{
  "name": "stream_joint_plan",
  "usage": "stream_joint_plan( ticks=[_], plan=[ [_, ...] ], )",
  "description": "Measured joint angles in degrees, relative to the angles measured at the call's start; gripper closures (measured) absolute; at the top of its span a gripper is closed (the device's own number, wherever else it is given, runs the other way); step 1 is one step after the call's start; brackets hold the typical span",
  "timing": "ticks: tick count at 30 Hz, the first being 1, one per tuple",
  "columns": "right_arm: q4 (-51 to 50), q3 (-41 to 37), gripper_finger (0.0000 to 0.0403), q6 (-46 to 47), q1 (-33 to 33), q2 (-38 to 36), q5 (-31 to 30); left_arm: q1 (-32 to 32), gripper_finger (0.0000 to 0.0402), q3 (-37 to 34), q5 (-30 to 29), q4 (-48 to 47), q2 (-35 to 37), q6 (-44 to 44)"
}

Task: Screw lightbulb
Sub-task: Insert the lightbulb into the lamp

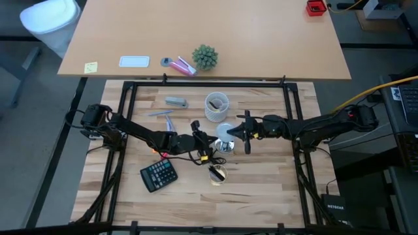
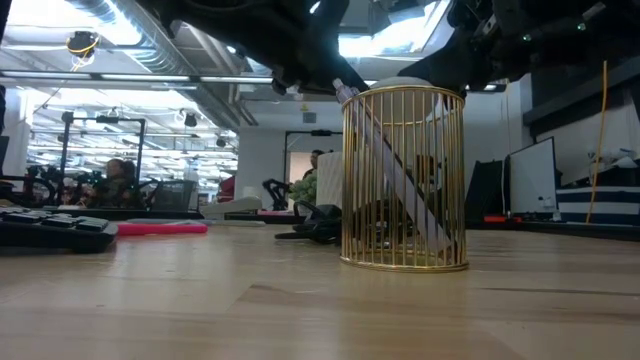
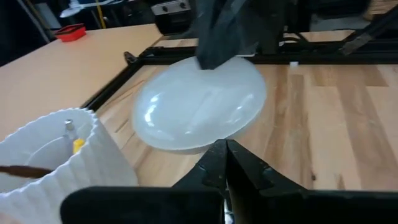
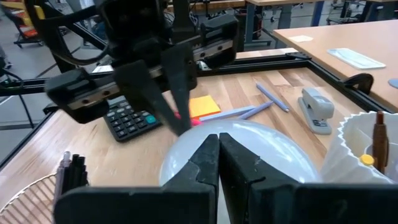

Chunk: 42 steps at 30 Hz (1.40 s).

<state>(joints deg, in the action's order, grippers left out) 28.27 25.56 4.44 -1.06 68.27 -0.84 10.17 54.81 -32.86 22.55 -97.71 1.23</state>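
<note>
In the lower middle of the high view, a pale wooden table (image 1: 261, 196) inside a black frame. Reaching in from either side toward its middle, the two dark arms, meeting nearly tip to tip. Near the front on the left, well clear of both, a black calculator (image 1: 159, 175). Behind the meeting point, a white ribbed cup (image 1: 217, 104) with pens inside; in front of it, a gold wire pen holder (image 2: 405, 180), upright. Between cup and holder, at the centre, the lightbulb (image 3: 199, 106), white dome upward, directly between the two grippers. On its left side, the left gripper (image 3: 225, 146), fingers (image 3: 249, 171) pressed together, tips right at the dome's edge; cannot tell whether anything is pinched between them. On the opposite side, the right gripper (image 4: 218, 140), likewise pressed together with nothing visible between, tips resting against the glass. Farther back to the left, a grey stapler (image 1: 175, 102), and nearer the left arm a couple of pens (image 1: 168, 121) lying flat.
</note>
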Motion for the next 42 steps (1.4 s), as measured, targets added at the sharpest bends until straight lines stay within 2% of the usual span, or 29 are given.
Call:
stream_joint_plan(
  ticks=[8, 16, 20, 24, 29, 33, 39, 42],
  plan=[
    [0.0, 0.0, 0.0391, 0.2, -0.1, 0.0, 2.4, -0.2, 0.0401, 0.0, -4.5, 0.1, 0.0, 0.0],
    [0.0, 0.0, 0.0391, 0.4, -0.1, 0.0, 2.4, -1.4, 0.0399, 0.0, -5.1, 0.3, 0.0, 0.1],
    [0.0, 0.0, 0.0391, 0.4, -0.1, 0.1, 2.4, -1.5, 0.0399, 0.0, -8.1, 1.0, 0.0, -1.7],
    [0.0, 0.0, 0.0391, 0.4, -0.1, 0.1, 2.4, -0.4, 0.0399, 0.0, -12.4, 0.8, 0.2, -3.4],
    [0.2, 0.0, 0.0391, 0.4, -0.1, 0.1, 1.7, 1.4, 0.0399, 0.0, -13.1, 0.7, 1.7, -4.5],
    [1.0, -0.1, 0.0391, 0.4, -0.1, 0.1, 1.5, 2.7, 0.0399, 0.0, -10.7, 1.1, 2.4, -4.2],
    [2.1, -0.1, 0.0391, 0.0, -0.1, 0.1, 1.4, 3.2, 0.0399, 0.0, 2.1, 1.0, 2.4, -1.3],
    [2.1, -0.1, 0.0391, 0.0, -0.1, 0.1, 1.4, 3.2, 0.0399, 0.0, 3.3, 1.0, 2.4, -1.1]
  ],
)
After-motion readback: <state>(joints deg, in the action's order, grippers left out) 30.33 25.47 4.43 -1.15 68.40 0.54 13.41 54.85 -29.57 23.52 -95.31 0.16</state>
